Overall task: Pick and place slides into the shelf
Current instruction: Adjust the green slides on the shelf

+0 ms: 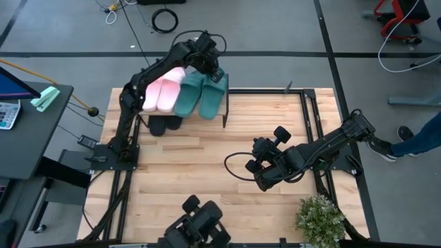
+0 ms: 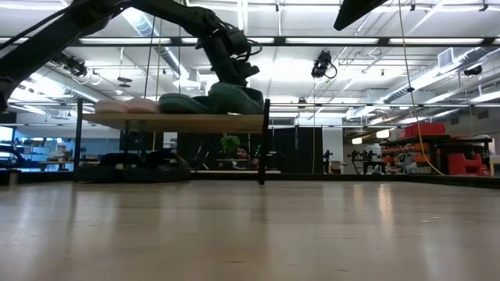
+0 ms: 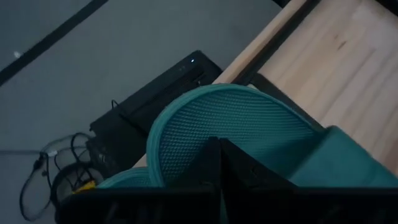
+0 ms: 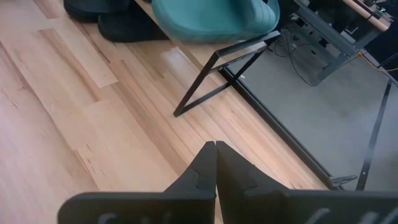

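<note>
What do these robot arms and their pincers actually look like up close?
Both arms are dark, nearly black, built of jointed segments on flat base plates. A black cable loops beside the right arm. The right gripper and the left gripper each end in two flat, tapering matte-black fingers.

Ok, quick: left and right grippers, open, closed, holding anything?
Left gripper: closed, pressed on a teal slide on the shelf, not clearly gripping.
Right gripper: closed, empty, over the table.

A small potted plant (image 1: pixel 320 219) sits at my table's (image 1: pixel 193 186) near right corner; a calculator (image 1: pixel 8 114) lies on the side desk (image 1: pixel 41 145).
</note>
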`<state>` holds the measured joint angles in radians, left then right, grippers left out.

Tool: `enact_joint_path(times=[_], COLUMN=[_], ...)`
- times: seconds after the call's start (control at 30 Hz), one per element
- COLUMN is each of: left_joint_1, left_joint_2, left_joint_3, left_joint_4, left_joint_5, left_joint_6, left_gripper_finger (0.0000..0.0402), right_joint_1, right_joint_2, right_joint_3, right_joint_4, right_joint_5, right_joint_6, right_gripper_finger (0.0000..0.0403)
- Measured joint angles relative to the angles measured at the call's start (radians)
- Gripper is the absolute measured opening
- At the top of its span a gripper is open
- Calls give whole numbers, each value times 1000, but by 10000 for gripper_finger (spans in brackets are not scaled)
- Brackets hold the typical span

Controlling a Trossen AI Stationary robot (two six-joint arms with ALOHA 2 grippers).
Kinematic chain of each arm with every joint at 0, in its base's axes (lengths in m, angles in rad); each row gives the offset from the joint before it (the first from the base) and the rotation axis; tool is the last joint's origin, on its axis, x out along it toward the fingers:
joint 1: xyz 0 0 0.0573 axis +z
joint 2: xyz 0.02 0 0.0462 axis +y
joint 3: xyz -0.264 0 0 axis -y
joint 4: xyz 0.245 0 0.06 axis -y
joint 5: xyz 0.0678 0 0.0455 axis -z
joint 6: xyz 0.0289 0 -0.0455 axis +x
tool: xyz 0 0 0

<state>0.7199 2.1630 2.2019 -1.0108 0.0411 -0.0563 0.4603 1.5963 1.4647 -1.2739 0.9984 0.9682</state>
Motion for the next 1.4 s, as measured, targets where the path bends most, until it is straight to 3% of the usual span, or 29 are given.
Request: enact_joint_path(times=[0.3, 0.77, 0.93, 1.17, 1.4], left_joint_1=[-1, -22, -55, -67, -77], left_joint_2=[65, 68, 68, 57, -35], left_joint_3=[3, 0, 2, 143, 124], left_joint_4=[-9, -9, -3, -86, -195], left_joint_5=[0, -5, -8, -2, -77], left_joint_6=[-22, -122, -74, -90, -87], left_gripper_finger=[2, 3, 5, 3, 7], right_joint_1=[0, 0, 0, 0, 1], right_joint_2=[0, 0, 0, 0, 0], right_joint_3=[0, 0, 0, 0, 0], right_joint_4=[5, 5, 4, 4, 3], right_joint_5=[0, 0, 0, 0, 0], right_joint_6=[-1, -2, -2, -2, -4], right_gripper_finger=[5, 5, 5, 5, 5])
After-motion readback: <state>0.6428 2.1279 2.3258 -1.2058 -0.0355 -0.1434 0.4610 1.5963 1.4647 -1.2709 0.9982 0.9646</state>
